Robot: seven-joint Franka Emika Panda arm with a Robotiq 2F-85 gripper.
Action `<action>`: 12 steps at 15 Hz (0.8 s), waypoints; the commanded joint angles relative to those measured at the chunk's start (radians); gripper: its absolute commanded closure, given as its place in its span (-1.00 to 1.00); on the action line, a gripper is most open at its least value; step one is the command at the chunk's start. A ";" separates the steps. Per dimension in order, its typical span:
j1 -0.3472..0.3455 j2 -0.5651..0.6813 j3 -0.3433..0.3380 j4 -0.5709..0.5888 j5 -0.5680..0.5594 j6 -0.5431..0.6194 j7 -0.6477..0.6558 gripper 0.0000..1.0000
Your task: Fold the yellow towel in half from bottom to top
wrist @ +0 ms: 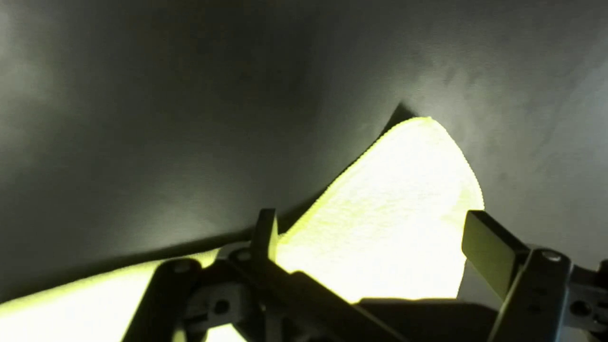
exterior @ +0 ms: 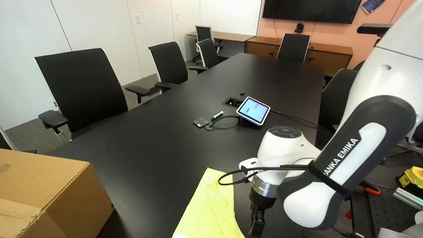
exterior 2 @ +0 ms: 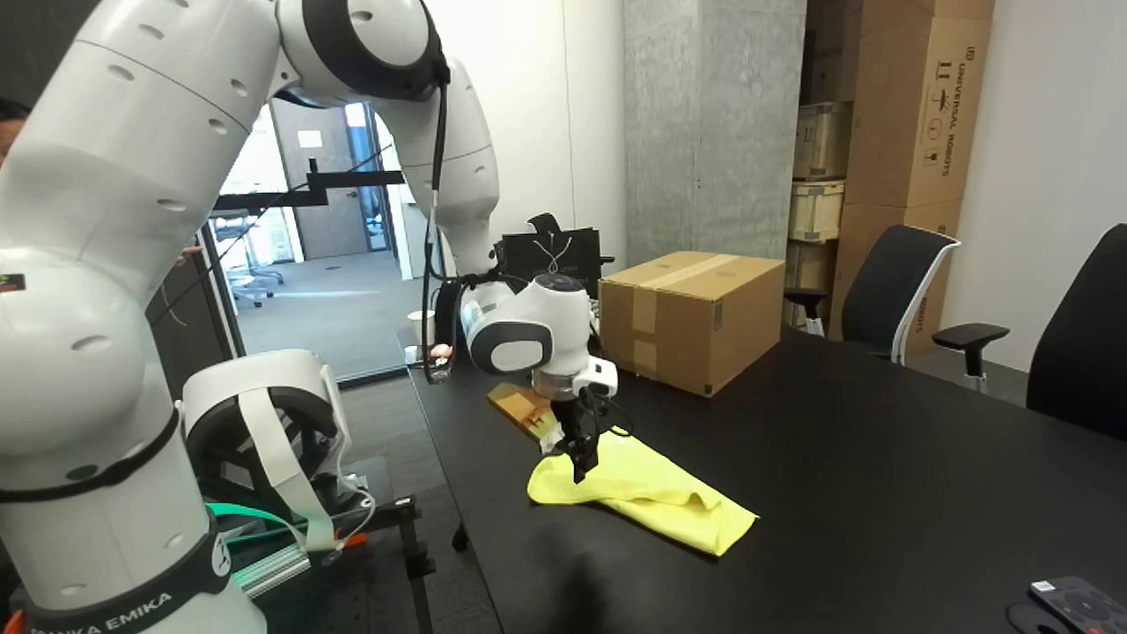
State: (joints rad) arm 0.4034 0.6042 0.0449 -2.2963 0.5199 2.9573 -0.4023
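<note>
The yellow towel lies wrinkled on the dark table, with one layer partly lying over another and a curled fold toward its far end. It also shows in an exterior view, where the frame's bottom edge cuts it off. My gripper points down over the towel's rounded end. In the wrist view the gripper is open, fingers wide apart. A rounded, overexposed towel corner shows between and beyond the fingertips. Nothing is held. In an exterior view the gripper is beside the towel's edge; its height above the table is hard to tell.
A tan cardboard box stands on the table beyond the towel. A flat yellow-orange packet lies near the wrist. A small tablet, a green marker and a dark square device are farther along. A remote lies at a corner.
</note>
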 commanded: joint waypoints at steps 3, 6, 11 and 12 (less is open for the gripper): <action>-0.037 -0.021 0.071 -0.005 -0.331 -0.043 0.263 -1.00; -0.047 -0.020 0.106 -0.013 -0.410 -0.045 0.313 -1.00; -0.015 0.013 0.113 -0.017 -0.483 -0.018 0.384 -1.00; -0.012 0.013 0.115 -0.022 -0.492 -0.017 0.393 -1.00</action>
State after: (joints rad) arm 0.3822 0.6079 0.1517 -2.3090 0.0742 2.9211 -0.0641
